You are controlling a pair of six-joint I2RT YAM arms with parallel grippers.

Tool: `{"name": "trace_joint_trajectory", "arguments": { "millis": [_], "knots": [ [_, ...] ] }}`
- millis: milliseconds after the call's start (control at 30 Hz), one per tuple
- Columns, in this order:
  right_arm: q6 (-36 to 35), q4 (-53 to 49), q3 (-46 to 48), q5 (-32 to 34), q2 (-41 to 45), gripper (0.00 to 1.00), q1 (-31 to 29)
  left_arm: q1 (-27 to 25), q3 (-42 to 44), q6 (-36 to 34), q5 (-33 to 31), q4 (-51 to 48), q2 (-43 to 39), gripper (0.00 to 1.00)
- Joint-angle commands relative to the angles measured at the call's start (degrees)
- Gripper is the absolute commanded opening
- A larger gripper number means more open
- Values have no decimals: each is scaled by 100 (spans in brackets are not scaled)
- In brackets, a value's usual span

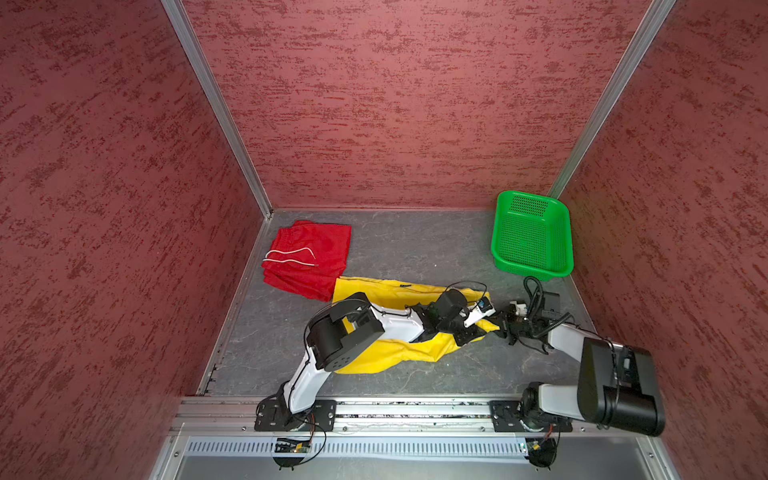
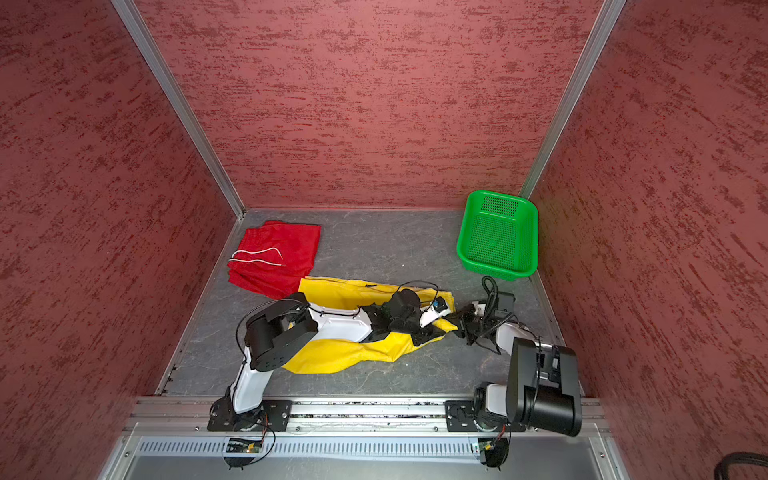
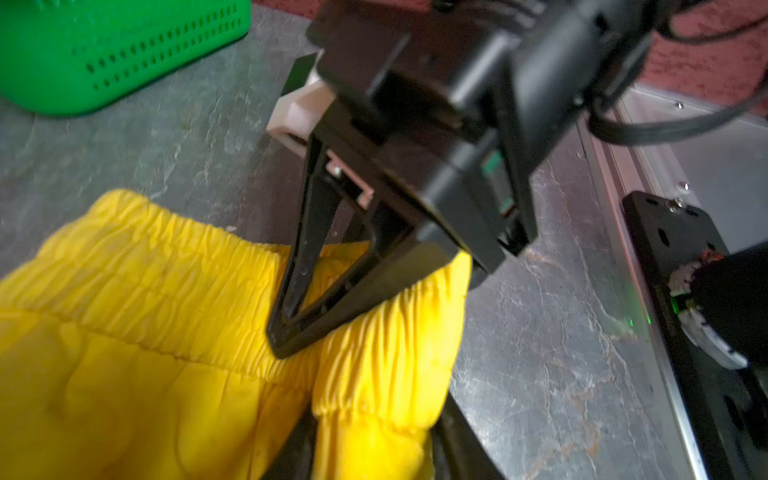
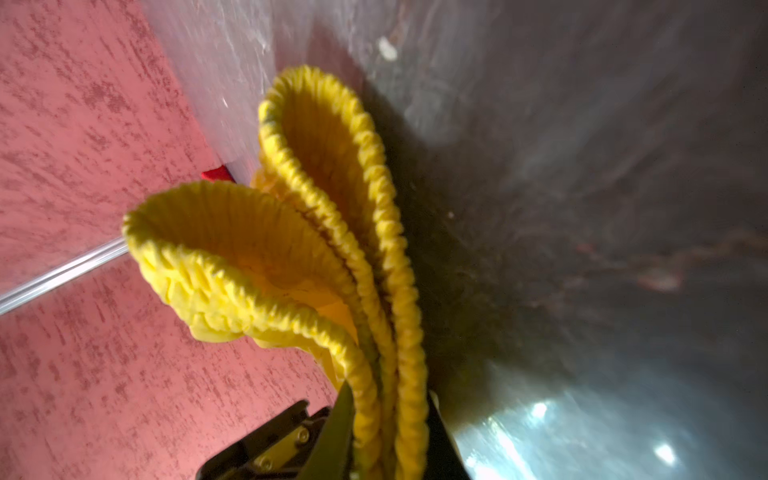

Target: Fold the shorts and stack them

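We log | drawstring shorts [image 1: 309,257]: on the table [image 1: 415,249], back left corner | elastic-waist shorts [image 1: 386,353]: just before them, touching, stretching rightward across the middle | basket [image 1: 528,203]: back right corner, well apart from both.

Top views — moderately bright, even light from above, soft faint shadows under the arms; wide-angle distortion splays the wall rails [image 1: 216,104] toward the edges. Left wrist view — bright; right gripper [image 3: 286,336] looms close, its housing blurred, table [image 3: 540,353] veining fairly crisp. Right wrist view: dimmer, table motion-smeared with white glare spots, deep shadow beside the yellow shorts [image 4: 249,232], waistband moderately sharp.
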State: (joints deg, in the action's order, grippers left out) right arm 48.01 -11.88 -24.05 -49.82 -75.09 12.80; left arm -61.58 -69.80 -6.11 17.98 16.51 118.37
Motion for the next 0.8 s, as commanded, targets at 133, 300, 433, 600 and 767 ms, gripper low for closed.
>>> {"name": "trace_joint_trajectory", "arguments": {
  "millis": [133,300,433,600,767],
  "knots": [
    [-1280,-2373,-1266,1634,923,4,-40,344,546,989,-84,-611,-1190,58],
    [-1753,-3377,-2269,2370,1128,4,-49,815,833,2158,-383,-1584,-1861,59],
    [-2120,-4126,-3288,2873,1021,4,-101,1347,1276,3074,-350,-2052,-2355,58],
    [-2382,-4743,-4336,3383,673,4,-337,2047,1985,3961,-140,-2169,-2788,56],
    [-2350,-4762,-5006,3676,392,4,-666,2586,2415,4551,-79,-2310,-2937,56]
  ]
}}
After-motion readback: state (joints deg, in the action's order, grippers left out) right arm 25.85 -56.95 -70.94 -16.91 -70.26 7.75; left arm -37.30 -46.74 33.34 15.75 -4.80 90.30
